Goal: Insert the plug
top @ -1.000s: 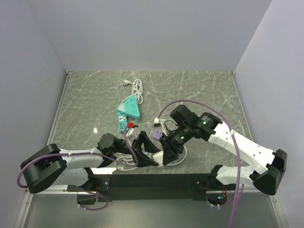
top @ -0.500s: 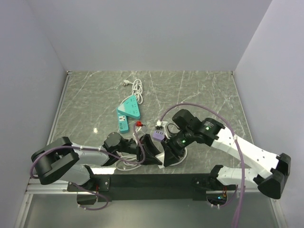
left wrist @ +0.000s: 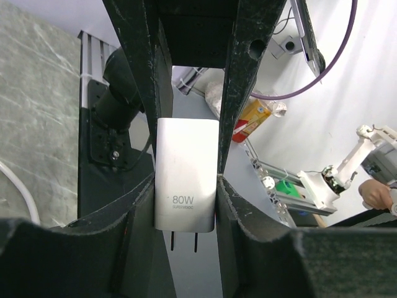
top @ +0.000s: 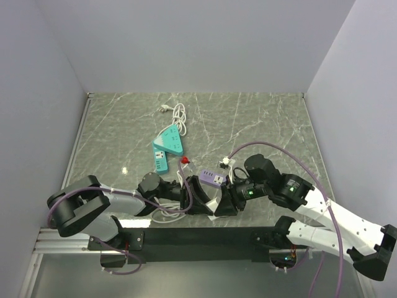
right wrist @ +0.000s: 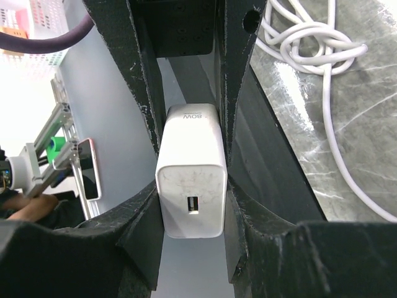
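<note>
Tools from both arms are gripping one thing at once. The left tool [left wrist: 186, 185] is pressing its fingers [left wrist: 133, 211] against the sides of the plug [left wrist: 186, 155] at the end with the prongs. The right tool [right wrist: 192, 186] is clamping the same plug at the end with the port. Neither tool is standing apart. Each wrist view is showing the other arm's fingers coming in from the top and flanking the far half of the white block. The prongs [left wrist: 172, 241] are pointing back toward the left wrist. The port [right wrist: 191, 203] is facing the right wrist, with nothing plugged into it.

In the top view the pair are meeting near the middle of the near edge of the bench [top: 260, 118], and the plug is mostly hiding between them. Just beyond them a purple adapter [top: 212, 180] is lying, and further off to the far left a teal power strip [top: 167, 149]. A white cable [top: 178, 115] is lying coiled behind that.

This is looking like a hand-over between arms, with insertion not yet begun. The next move is probably calling for the right tool to let go while the left keeps holding the plug. The right arm would then be gripping it again and turning the prongs toward a socket and lining them up squarely. Which socket is meant, I cannot tell.
</note>
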Robot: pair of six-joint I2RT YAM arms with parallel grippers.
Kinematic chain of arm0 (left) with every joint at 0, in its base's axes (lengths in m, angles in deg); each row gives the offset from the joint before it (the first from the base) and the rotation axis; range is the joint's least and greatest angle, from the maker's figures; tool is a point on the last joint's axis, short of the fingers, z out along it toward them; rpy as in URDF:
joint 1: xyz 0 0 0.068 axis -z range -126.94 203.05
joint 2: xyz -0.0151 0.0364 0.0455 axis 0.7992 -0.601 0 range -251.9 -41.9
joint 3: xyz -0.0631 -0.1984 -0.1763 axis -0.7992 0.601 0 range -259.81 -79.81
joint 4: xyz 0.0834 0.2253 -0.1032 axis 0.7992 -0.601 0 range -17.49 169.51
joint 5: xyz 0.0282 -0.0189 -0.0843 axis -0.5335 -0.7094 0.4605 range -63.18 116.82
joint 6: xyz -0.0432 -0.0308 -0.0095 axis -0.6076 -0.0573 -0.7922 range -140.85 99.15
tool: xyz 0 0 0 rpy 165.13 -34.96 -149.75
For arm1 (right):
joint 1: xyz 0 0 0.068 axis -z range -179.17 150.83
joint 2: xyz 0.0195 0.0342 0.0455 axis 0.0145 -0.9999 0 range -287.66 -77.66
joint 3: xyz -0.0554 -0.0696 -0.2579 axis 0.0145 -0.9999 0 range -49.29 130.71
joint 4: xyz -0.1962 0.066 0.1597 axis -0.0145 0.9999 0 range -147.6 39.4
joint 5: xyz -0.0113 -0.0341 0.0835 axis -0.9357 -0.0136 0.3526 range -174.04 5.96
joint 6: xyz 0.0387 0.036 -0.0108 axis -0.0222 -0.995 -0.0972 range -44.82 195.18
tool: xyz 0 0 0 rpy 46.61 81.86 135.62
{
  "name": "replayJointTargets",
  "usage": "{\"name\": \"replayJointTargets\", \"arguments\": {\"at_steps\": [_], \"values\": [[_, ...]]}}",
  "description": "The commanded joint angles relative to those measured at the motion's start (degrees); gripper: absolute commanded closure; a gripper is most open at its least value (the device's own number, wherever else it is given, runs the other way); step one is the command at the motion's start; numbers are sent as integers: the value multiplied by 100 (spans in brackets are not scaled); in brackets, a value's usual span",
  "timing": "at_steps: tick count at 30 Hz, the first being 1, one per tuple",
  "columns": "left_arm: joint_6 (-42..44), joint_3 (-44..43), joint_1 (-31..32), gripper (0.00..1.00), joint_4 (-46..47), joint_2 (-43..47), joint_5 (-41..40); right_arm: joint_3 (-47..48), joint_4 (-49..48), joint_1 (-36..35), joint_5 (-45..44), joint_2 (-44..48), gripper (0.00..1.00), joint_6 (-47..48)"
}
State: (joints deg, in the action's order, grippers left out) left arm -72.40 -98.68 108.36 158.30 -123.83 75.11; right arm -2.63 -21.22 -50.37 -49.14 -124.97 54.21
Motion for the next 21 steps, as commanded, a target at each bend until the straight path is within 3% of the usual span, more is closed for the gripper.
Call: {"name": "replayJointTargets", "arguments": {"at_steps": [1, 4, 8, 10, 12, 19, 21], "values": [[-40, 41, 156, 99, 2756, -69, 365, 63, -1730, 66, -457, 143, 79, -329], [4, 68, 156, 100, 2739, -34, 348, 81, -1845, 66, -580, 283, 72, -329], [48, 77, 173, 99, 2669, 54, 356, 90, -1933, 110, -633, 407, 46, -355], [66, 77, 173, 100, 2651, 72, 374, 72, -1994, 145, -607, 494, 45, -399], [75, 94, 182, 100, 2633, 90, 374, -7, -2047, 285, -528, 538, 30, -477], [198, 182, 182, 100, 2484, 283, 304, -262, -1951, 453, 34, 477, 28, -505], [320, 226, 191, 100, 2362, 406, 233, -350, -1846, 453, 253, 486, 22, -539]]}}
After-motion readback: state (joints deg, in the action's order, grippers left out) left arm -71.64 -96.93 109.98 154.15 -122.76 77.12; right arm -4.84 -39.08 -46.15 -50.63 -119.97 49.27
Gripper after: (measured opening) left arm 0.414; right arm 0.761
